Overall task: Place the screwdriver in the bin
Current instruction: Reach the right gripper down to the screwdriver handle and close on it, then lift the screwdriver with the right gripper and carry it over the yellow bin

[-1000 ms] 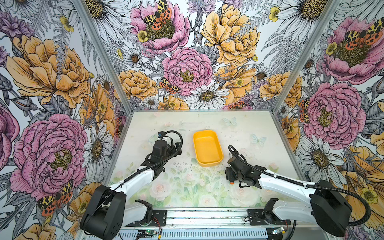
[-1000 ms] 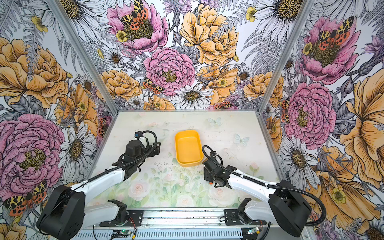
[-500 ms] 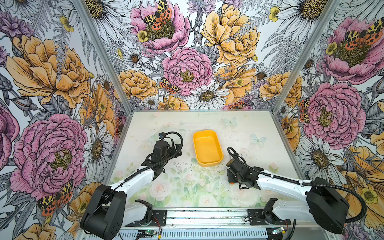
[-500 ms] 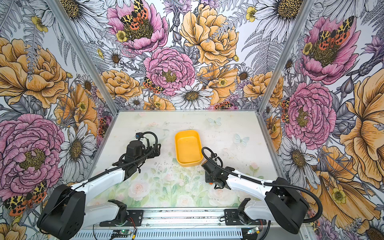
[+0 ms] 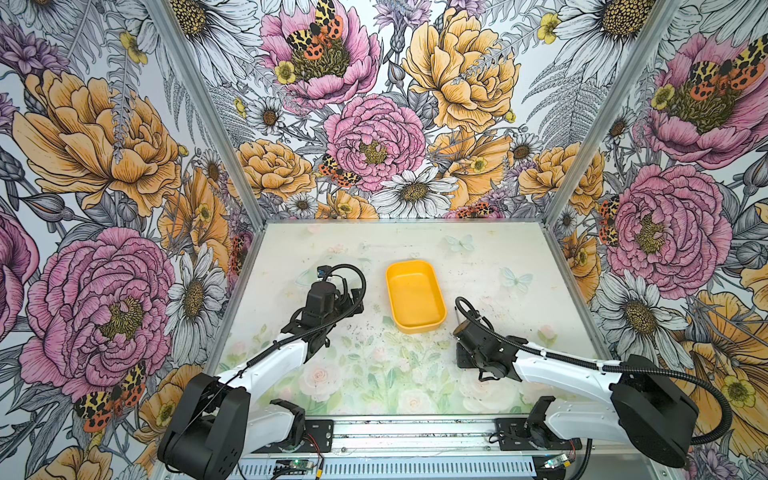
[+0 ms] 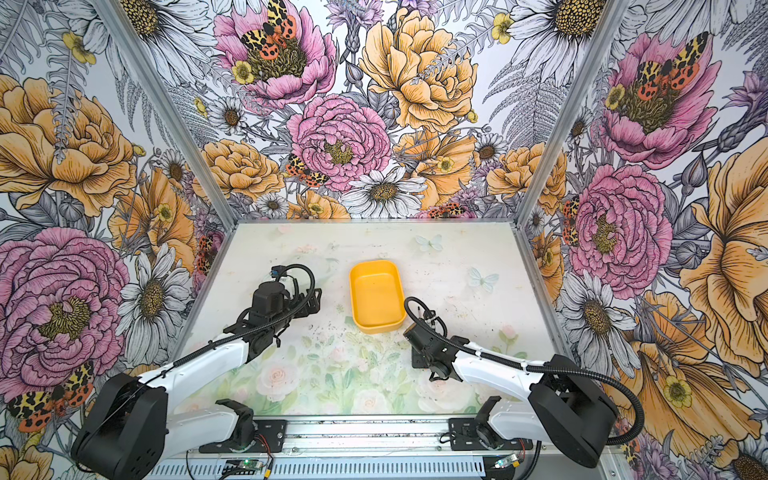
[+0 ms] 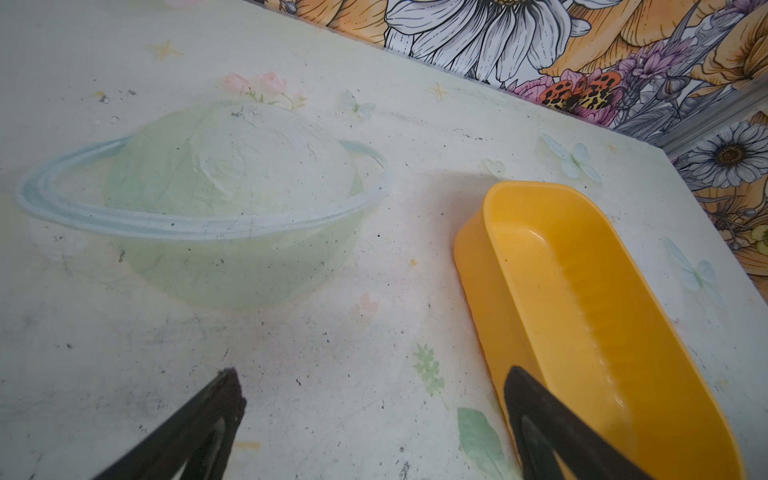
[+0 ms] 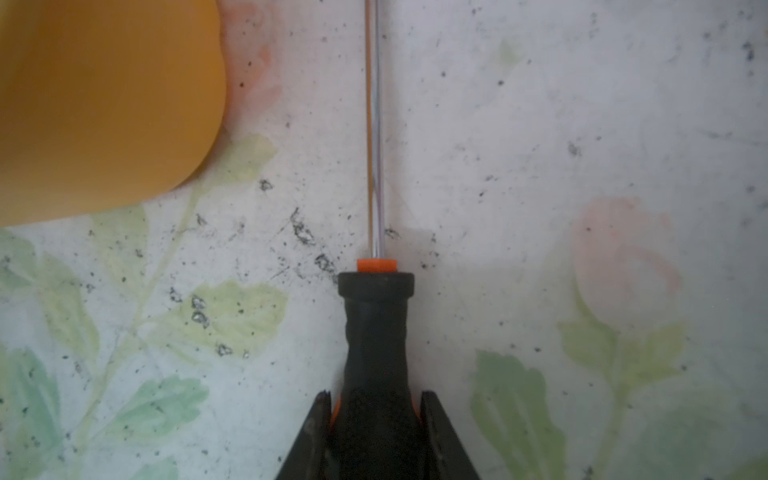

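Screwdriver (image 8: pixel 376 328) rubbery black handle pinched by right gripper (image 8: pixel 374 397); left gripper (image 7: pixel 372 376) jaws spread; bin (image 7: pixel 473 270) smooth, rounded.

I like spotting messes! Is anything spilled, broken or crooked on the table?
Nothing spilled or broken. The shallow yellow-orange plastic bin sits flat and empty, and the right hand grips the slim black-handled screwdriver. Only oddity: dark scuffs speckling the pale floral table.
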Tool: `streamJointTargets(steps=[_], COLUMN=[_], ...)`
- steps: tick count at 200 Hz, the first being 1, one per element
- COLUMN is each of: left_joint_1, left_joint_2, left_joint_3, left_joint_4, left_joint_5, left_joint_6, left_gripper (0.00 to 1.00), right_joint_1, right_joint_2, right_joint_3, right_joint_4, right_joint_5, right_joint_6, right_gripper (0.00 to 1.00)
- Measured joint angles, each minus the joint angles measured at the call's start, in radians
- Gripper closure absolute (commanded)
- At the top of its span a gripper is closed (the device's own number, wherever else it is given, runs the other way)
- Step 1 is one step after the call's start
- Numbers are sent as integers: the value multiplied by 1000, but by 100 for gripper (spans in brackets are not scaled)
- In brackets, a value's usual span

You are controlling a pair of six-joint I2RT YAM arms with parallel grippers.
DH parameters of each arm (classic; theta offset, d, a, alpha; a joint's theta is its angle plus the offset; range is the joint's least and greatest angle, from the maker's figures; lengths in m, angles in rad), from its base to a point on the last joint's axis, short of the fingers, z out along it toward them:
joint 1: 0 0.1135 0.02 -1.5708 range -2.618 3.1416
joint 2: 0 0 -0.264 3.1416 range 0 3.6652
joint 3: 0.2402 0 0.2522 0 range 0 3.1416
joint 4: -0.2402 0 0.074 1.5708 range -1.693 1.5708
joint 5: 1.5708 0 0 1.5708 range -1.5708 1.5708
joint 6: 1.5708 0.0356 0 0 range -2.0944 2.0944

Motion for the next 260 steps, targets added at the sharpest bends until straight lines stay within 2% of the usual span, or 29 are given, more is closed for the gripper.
streamJointTargets(steps=[43, 82, 110, 151, 185, 216, 260], left_joint_1=[0, -3, -3, -3, -3, -3, -3], left_joint_2=[-8, -29, -35, -35, -36, -51, -64], left_joint_3=[-2, -3, -7, -8, -8, -8, -8], left_joint_4=[-10, -13, -19, -21, -24, -39, -50], left_joint_5=[0, 0, 0, 0, 0, -5, -8], left_joint_6=[0, 0, 0, 0, 0, 0, 0], left_gripper=[1, 1, 1, 1, 1, 1, 1], right_joint_1=[-25, -182, -277, -290, -251, -190, -126], right_joint_2=[-36, -169, -189, -13, 183, 321, 433], right_joint_3=[0, 9, 132, 508, 758, 850, 849], right_joint_4=[-9, -27, -94, -117, -111, -107, -123], right_joint_5=[-37, -123, -157, -170, -161, -161, -182], right_joint_6=[-3, -35, -106, -227, -288, -306, -277], right_gripper=[100, 100, 100, 100, 100, 100, 100])
